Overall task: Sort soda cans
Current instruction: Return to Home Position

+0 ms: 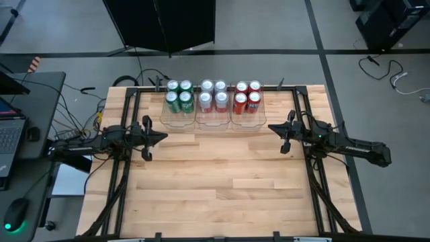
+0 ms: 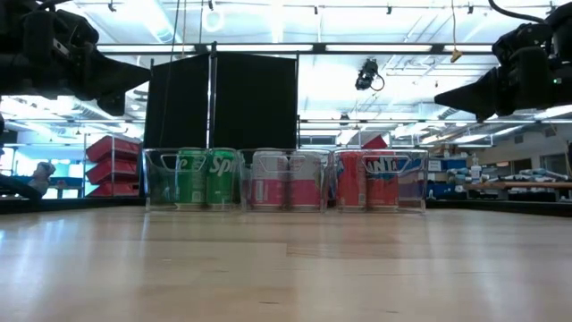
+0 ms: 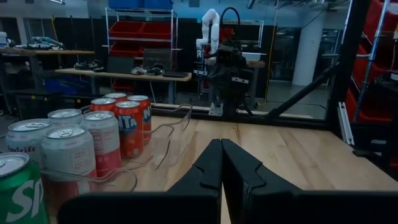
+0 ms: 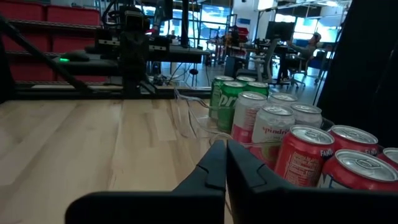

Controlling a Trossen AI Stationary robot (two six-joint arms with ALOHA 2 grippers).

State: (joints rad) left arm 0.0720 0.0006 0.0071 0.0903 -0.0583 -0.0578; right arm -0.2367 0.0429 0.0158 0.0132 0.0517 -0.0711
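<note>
At 12 o'clock on the pale wooden plank table [image 1: 222, 181], seen from above, you are looking at three clear plastic rectangular bins standing in a row, each just beside the next. The left bin [image 1: 178, 121] is holding four green cylindrical metal soda cans [image 1: 179, 95] with silver tops, upright, two by two. The middle bin [image 1: 213, 121] is holding four silver-white soda cans [image 1: 213, 94] the same way; the low view is showing pink on their lower halves. The right bin [image 1: 247, 121] is holding four red soda cans [image 1: 247, 95], also upright in a two-by-two block.

Your left gripper [image 1: 163, 136] is hanging at 9 o'clock of the table, pointing toward 3 o'clock. It is near the left bin's front corner but apart from it. Its fingers [image 3: 210, 167] are pressing together, gripping nothing.

Your right gripper [image 1: 271, 126] is hanging at 3 o'clock, pointing toward 9 o'clock, just off the right bin's front corner and not touching it. Its fingers [image 4: 214, 163] are likewise meeting tip to tip, gripping nothing.

The low view is showing both grippers riding well above the tabletop, one on either side of the row of bins.
</note>
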